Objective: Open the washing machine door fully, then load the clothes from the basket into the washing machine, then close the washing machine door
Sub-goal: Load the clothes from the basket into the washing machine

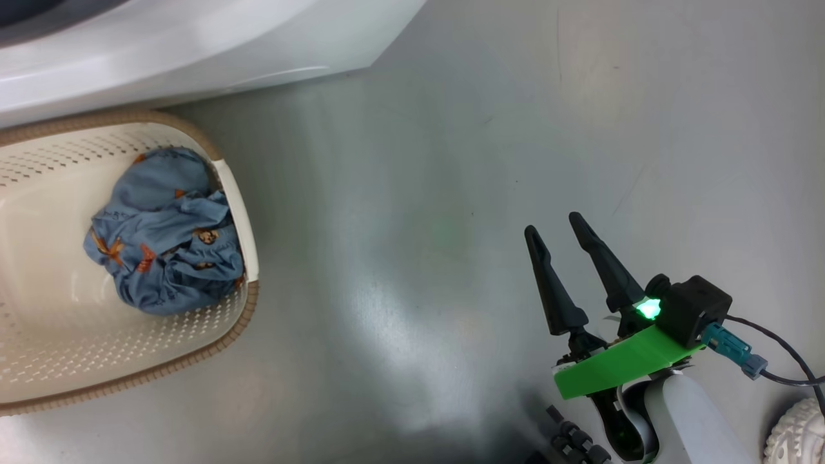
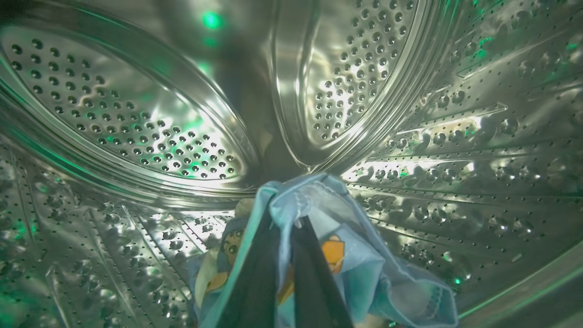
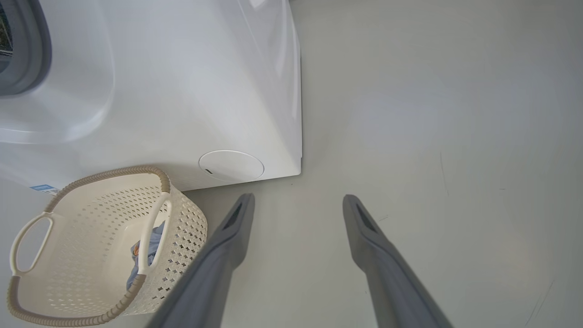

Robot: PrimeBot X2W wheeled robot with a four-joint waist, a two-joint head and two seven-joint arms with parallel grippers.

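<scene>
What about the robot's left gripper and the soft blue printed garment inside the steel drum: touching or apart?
Touching. The left wrist view shows the left gripper shut, its dark fingers pinching a fold of the soft blue printed garment.

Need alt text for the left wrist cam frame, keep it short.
The left gripper, shut on a light blue garment printed with orange figures, is inside the washing machine's perforated steel drum. The cloth drapes over its two dark fingers, and green light glints off the metal.
</scene>
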